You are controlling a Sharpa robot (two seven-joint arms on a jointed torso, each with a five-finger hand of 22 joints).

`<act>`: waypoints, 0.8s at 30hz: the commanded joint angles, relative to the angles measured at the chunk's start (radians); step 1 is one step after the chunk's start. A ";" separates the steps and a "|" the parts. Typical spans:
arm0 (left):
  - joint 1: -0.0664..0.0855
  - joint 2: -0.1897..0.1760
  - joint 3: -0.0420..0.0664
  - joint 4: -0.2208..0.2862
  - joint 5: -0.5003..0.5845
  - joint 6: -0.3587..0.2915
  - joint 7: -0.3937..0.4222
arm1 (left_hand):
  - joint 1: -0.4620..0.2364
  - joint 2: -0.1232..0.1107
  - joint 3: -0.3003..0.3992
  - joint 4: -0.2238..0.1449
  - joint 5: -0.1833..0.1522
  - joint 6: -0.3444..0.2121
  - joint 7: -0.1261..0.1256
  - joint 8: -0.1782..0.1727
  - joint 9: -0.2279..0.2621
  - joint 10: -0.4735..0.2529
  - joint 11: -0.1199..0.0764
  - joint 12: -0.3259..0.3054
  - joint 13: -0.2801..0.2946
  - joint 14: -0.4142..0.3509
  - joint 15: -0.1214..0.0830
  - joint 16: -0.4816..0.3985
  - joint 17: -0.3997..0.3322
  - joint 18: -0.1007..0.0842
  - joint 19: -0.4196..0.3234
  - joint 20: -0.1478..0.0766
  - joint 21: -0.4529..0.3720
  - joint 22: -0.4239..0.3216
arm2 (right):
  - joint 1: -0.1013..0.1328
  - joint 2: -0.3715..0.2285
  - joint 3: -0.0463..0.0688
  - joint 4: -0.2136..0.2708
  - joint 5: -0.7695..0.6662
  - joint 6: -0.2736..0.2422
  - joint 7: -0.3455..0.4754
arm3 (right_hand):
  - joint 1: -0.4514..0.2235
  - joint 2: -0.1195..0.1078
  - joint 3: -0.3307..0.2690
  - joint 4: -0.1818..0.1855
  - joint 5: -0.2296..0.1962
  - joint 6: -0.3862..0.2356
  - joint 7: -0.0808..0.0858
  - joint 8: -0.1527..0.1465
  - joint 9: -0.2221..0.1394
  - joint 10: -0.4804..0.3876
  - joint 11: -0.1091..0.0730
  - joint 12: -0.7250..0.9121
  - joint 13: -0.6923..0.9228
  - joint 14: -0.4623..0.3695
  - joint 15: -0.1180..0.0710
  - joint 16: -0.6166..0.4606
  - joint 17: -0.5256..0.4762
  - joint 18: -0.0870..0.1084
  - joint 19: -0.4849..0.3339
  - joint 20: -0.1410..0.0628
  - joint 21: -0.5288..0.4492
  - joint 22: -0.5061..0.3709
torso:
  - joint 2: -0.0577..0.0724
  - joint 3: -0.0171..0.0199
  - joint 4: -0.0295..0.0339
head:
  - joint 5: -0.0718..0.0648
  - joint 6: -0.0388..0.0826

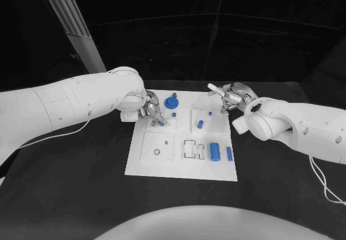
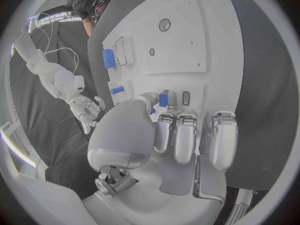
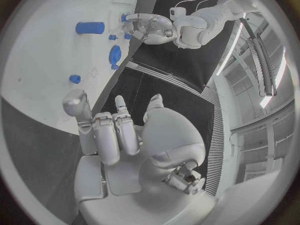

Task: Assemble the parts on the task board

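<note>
Black table, white task board

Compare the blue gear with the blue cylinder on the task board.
The blue gear is round and toothed, standing at the far part of the task board; the blue cylinder is long and smooth, lying on its side nearer the robot. Both are blue, and neither hand touches them.

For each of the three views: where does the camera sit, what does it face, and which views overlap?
Head: above, facing down on the task board; left hand and right hand both show.
Left wrist: behind the left hand, which pinches a blue part over the board.
Right wrist: behind the empty right hand, beside the board.
Shared: board; blue cylinder.
</note>
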 commanded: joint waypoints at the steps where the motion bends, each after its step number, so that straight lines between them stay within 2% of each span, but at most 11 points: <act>1: -0.002 -0.001 -0.001 0.001 -0.005 0.024 -0.003 | 0.008 -0.001 0.009 -0.002 -0.005 0.010 -0.017 0.003 0.005 0.104 -0.001 0.002 0.261 0.104 -0.007 0.003 0.263 -0.007 0.106 -0.005 0.004 0.263 | 0.001 0.000 0.000 0.001 -0.002 -0.006 0.005 | 0.011 0.001 -0.006 -0.001 0.001 -0.009 0.032 0.004 0.002 0.104 -0.006 0.003 0.260 0.106 -0.004 0.002 0.263 0.004 0.002 -0.002 -0.004 0.077 | -0.001 -0.0006 0.0012 | -0.002 0.000; 4: -0.002 -0.003 -0.001 0.002 -0.005 0.026 -0.003 | 0.009 -0.001 0.010 -0.002 -0.006 0.011 -0.017 0.003 0.005 0.104 -0.001 0.002 0.261 0.104 -0.007 0.003 0.263 -0.007 0.106 -0.005 0.004 0.263 | 0.001 0.000 0.000 0.000 -0.002 -0.006 0.004 | 0.011 0.001 -0.006 -0.001 0.001 -0.009 0.032 0.004 0.002 0.104 -0.006 0.003 0.260 0.106 -0.004 0.002 0.263 0.004 0.002 -0.002 -0.004 0.077 | -0.001 -0.0005 0.0023 | -0.002 0.000; 6: -0.002 -0.004 -0.001 0.003 -0.005 0.027 -0.003 | 0.009 -0.001 0.010 -0.002 -0.006 0.011 -0.017 0.003 0.005 0.104 -0.001 0.002 0.261 0.104 -0.007 0.003 0.263 -0.007 0.106 -0.005 0.004 0.263 | 0.001 0.000 0.000 0.000 -0.002 -0.006 0.004 | 0.011 0.001 -0.006 -0.001 0.001 -0.009 0.032 0.004 0.002 0.104 -0.006 0.003 0.260 0.106 -0.004 0.002 0.263 0.004 0.002 -0.002 -0.004 0.077 | 0.000 -0.0002 0.0004 | 0.001 0.000; 22: -0.002 -0.002 -0.001 -0.003 -0.005 0.037 -0.001 | 0.009 -0.003 0.011 -0.003 -0.007 0.011 -0.017 0.003 0.006 0.104 -0.001 0.002 0.261 0.104 -0.008 0.003 0.263 -0.007 0.106 -0.005 0.004 0.263 | 0.001 0.002 0.000 0.000 -0.002 -0.007 0.002 | 0.011 0.001 -0.007 0.000 0.001 -0.009 0.032 0.005 0.002 0.104 -0.006 0.003 0.260 0.106 -0.005 0.002 0.263 0.005 -0.001 -0.002 -0.009 0.076 | 0.001 0.0001 -0.0006 | -0.004 0.001; 24: -0.002 -0.001 -0.001 -0.004 -0.005 0.033 -0.003 | 0.004 -0.004 0.009 0.000 -0.018 0.012 -0.016 0.003 0.009 0.104 0.000 0.002 0.261 0.104 -0.008 0.003 0.263 -0.007 0.106 -0.005 0.004 0.263 | 0.001 0.002 0.000 0.000 -0.002 -0.007 0.002 | 0.011 0.001 -0.007 0.000 0.001 -0.009 0.032 0.005 0.002 0.104 -0.006 0.003 0.260 0.106 -0.005 0.002 0.263 0.005 -0.001 -0.002 -0.009 0.076 | 0.000 0.0000 -0.0006 | -0.004 0.001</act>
